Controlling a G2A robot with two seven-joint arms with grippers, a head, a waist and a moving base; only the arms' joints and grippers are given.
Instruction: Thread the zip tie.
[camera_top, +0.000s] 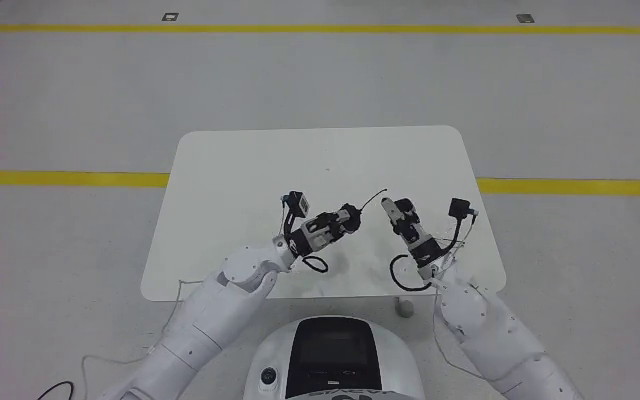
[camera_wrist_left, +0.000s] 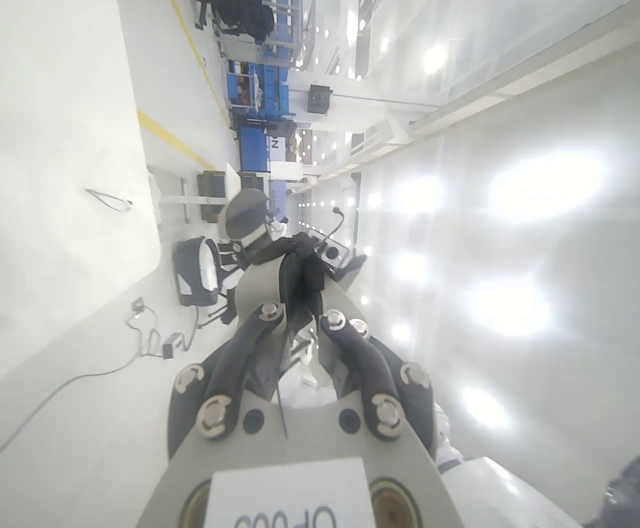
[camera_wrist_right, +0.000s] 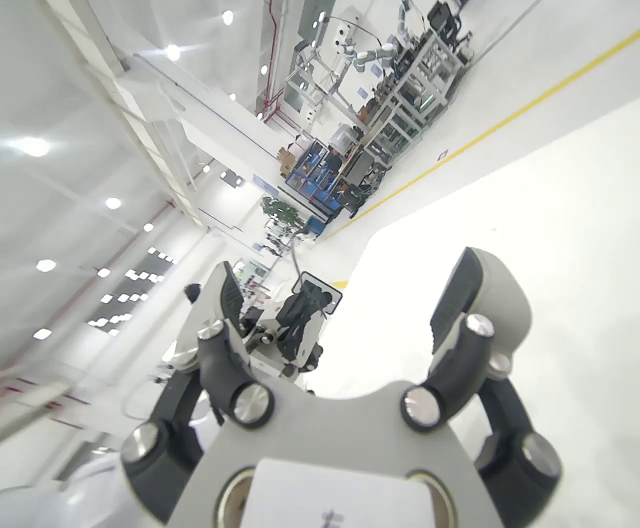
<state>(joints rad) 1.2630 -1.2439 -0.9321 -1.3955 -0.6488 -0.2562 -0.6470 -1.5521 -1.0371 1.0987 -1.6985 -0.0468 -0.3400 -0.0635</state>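
Here, left end effector (camera_top: 354, 213) clamped on a black zip tie (camera_top: 375, 199), over the worktop (camera_top: 250, 180) toward its near edge, right end effector (camera_top: 396, 206) spread wide, near the tie's free tip.

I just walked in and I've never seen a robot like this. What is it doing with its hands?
The robot is trying to thread a zip tie. Its left hand is shut on the black zip tie, held above the white table, with the thin end poking out toward the right hand. The right hand is open and holds nothing. It faces the left hand, close by but not touching.
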